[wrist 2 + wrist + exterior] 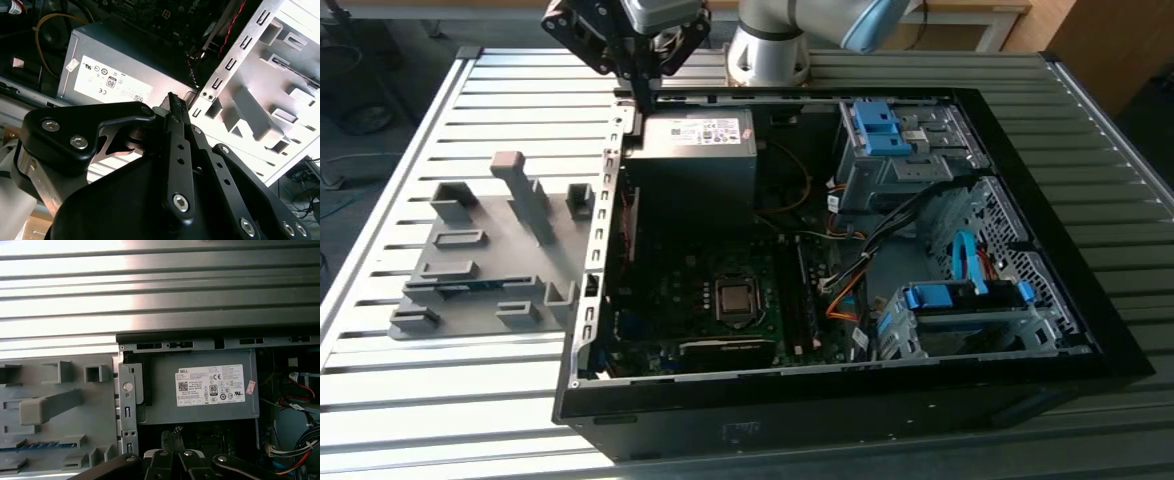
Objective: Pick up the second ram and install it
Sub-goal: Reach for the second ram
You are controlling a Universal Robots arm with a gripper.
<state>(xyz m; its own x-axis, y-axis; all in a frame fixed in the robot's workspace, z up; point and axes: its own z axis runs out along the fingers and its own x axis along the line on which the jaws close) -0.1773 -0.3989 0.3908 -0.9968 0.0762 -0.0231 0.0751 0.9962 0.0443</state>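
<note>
Gripper (643, 100) hanging over rear edge of open computer case (854, 400), jaws pressed together, pinching nothing, tips nearing power supply (165, 390). Second ram (42, 445) sitting in grey slotted holder (534, 215) on worktop (400, 400) beside case, only blue edge showing in first wrist view, chips hidden. Exterior view taking in motherboard (720, 290) and blue drive-bay clips (881, 130). White printed label (212, 385) facing up on power supply.

A robotics workshop: a ribbed metal worktop (400, 400) carries an opened computer case (720, 430) and a grey slotted holder (494, 270), with a robot arm (767, 55) mounted at one edge.
</note>
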